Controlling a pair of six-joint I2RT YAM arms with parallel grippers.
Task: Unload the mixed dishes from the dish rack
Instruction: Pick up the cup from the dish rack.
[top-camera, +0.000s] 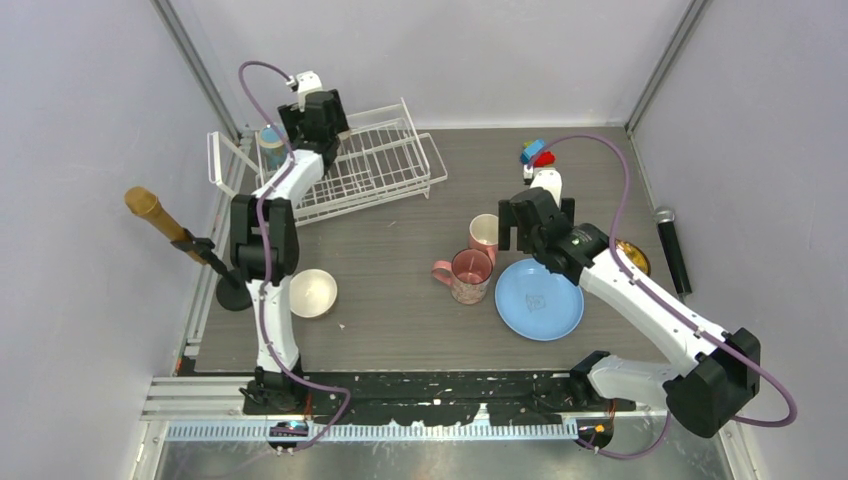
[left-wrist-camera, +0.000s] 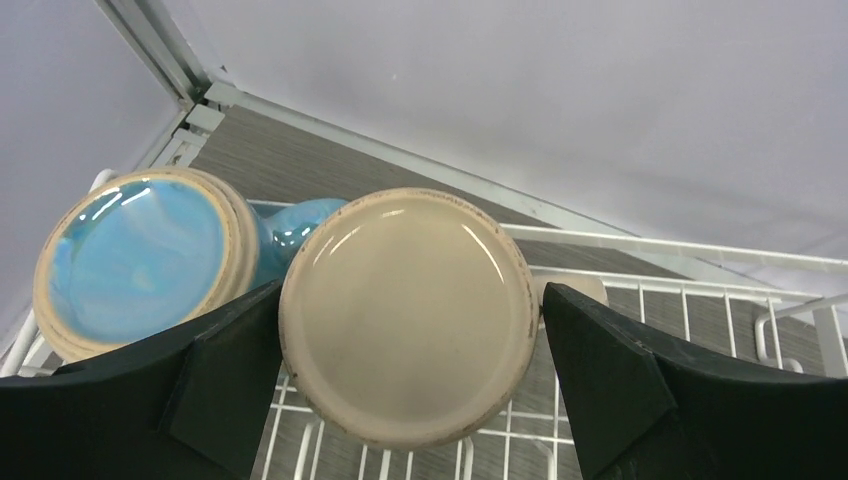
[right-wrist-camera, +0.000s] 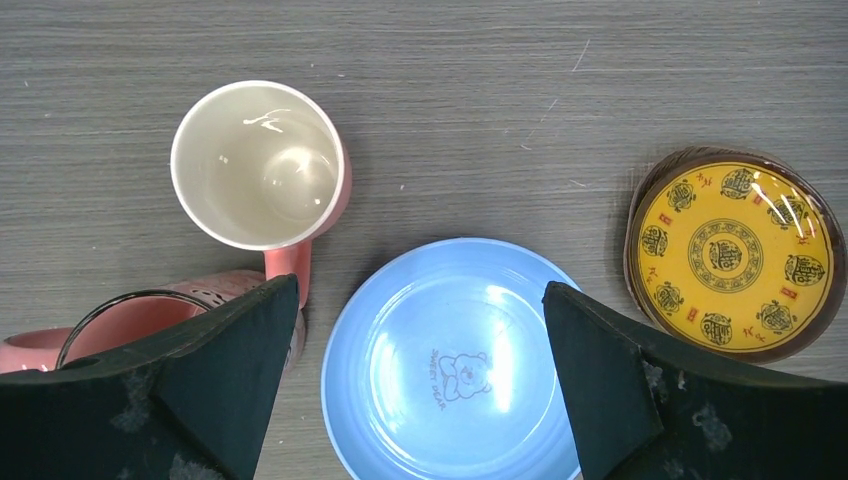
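**Dishes and rack, partly unloaded**

The white wire dish rack (top-camera: 365, 160) stands at the upper left of the overhead view, with raised sides and a flap at its left end. In that end, the cream mug (left-wrist-camera: 405, 315) and the teal mug (left-wrist-camera: 140, 255) sit inverted side by side. On the table are the small cream bowl (top-camera: 313, 293) at lower left and, at centre, the white-lined pink mug (top-camera: 484, 236) just beside the second pink mug (top-camera: 468, 274), both upright. Right of them lies the light-blue plate (top-camera: 539, 299), and further right the yellow patterned plate (right-wrist-camera: 735, 250).

Bright, even light; soft shadows; sharp focus.

White arms (top-camera: 640, 300) w/ blk joints, purple cables (top-camera: 590, 136), blk end effectors (left-wrist-camera: 410, 300) (right-wrist-camera: 420, 300).
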